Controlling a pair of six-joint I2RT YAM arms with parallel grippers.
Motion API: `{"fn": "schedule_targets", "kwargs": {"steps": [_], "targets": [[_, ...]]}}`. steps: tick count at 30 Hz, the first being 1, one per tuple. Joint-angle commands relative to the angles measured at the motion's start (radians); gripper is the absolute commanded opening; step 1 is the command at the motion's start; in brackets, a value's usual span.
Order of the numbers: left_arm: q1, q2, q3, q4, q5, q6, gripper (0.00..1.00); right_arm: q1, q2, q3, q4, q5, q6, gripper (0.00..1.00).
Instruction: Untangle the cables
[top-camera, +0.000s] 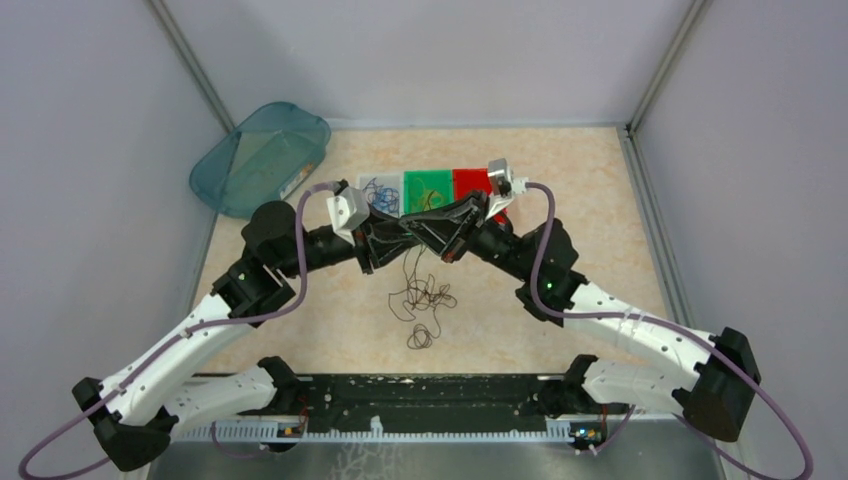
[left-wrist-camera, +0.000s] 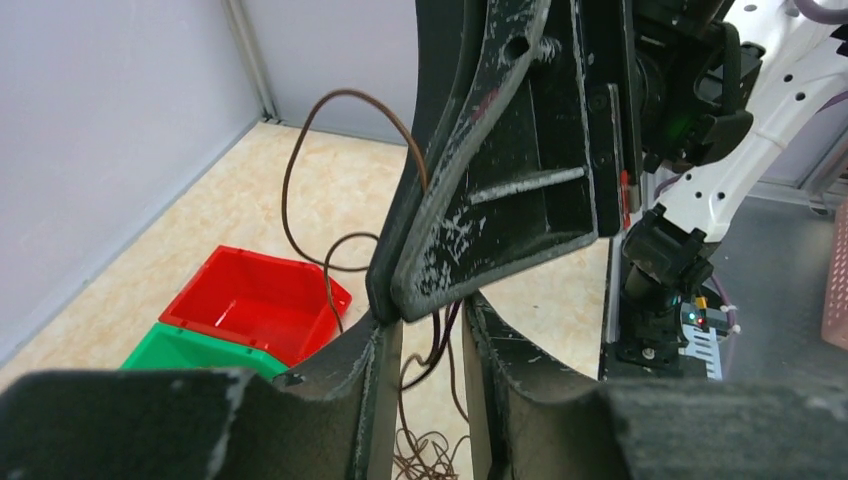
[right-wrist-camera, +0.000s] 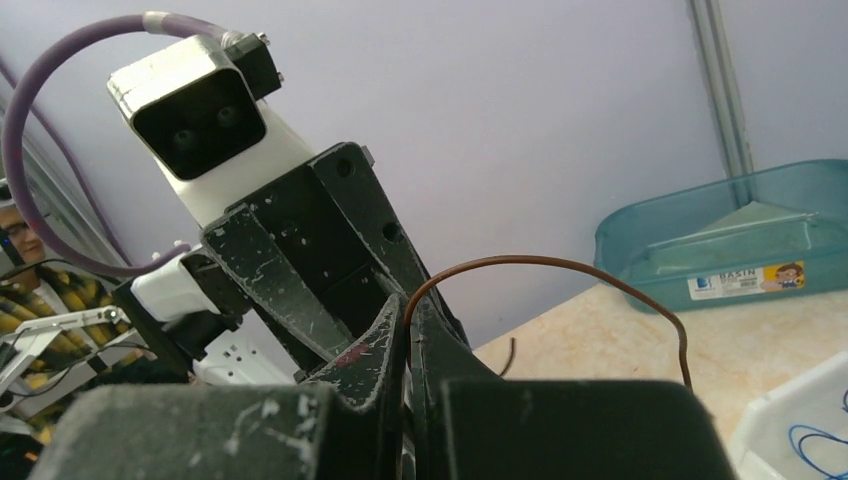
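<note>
Dark brown cables hang from where the two grippers meet, down to a tangle on the table, with a small coil nearer the bases. My right gripper is shut on a brown cable that arcs out above its fingers. My left gripper faces it, tips almost touching. Its jaws stand apart, and brown strands run loose through the gap. A brown loop rises to the left in the left wrist view. Blue cables lie in a white bin.
Three small bins stand in a row behind the grippers: white, green and red. A teal basin leans in the back left corner. Grey walls close in the table on three sides.
</note>
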Motion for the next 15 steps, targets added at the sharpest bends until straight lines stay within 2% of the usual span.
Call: {"fn": "schedule_targets", "kwargs": {"steps": [1, 3, 6, 7, 11, 15], "targets": [[0.015, -0.006, -0.013, 0.056, -0.014, 0.0, 0.28, 0.022, 0.004, 0.069, 0.075, -0.02, 0.015, 0.0], [0.027, -0.013, -0.023, 0.058, 0.011, 0.003, 0.02, 0.021, 0.0, 0.069, 0.077, -0.015, 0.013, 0.0], [0.046, -0.012, -0.02, 0.038, 0.116, 0.006, 0.0, 0.021, -0.009, 0.075, 0.062, 0.002, 0.01, 0.0], [0.05, -0.009, -0.01, 0.02, 0.153, 0.02, 0.0, 0.021, -0.013, 0.08, 0.048, 0.014, 0.006, 0.05], [0.058, 0.007, 0.058, -0.041, 0.152, 0.09, 0.0, 0.018, -0.053, 0.076, -0.047, 0.061, -0.029, 0.42], [0.062, 0.03, 0.134, -0.042, 0.017, 0.204, 0.0, 0.005, -0.112, 0.053, -0.177, -0.001, -0.073, 0.57]]}}
